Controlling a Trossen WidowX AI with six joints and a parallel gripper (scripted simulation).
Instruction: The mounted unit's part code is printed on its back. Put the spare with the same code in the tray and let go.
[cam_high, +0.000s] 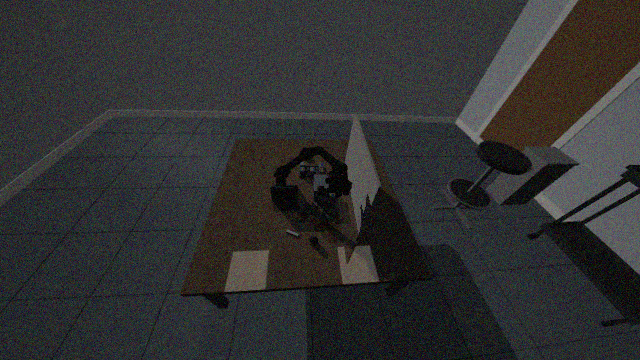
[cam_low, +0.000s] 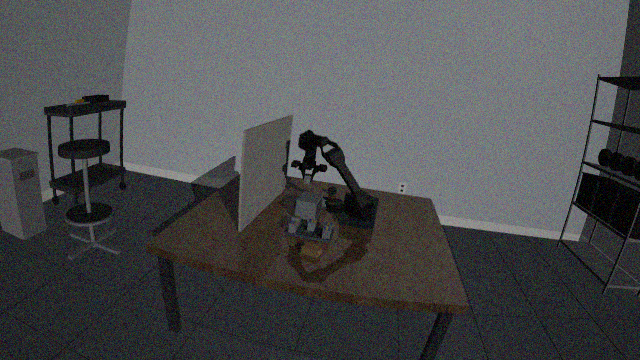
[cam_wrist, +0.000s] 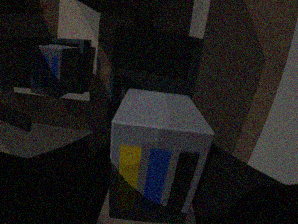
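Spare (cam_low: 307, 177) (cam_wrist: 155, 117): block w/ yellow, blue & black stripes, clamped in pincer (cam_high: 331, 189) (cam_low: 307, 174) (cam_wrist: 153, 135), above tabletop (cam_high: 225, 215) (cam_low: 400, 250). Est. light, rigid; smooth faces may slip. Grip opp. flat sides approx. mid-height, keep code face unobstructed. Lower level, release only when seated; edges could catch tray rim. Tray loc. unclear.

Arm (cam_high: 312, 150) (cam_low: 345, 167): matte black, angular links, bulky rounded joints; squarish dark base (cam_low: 372, 226) at five o'clock in exterior view.
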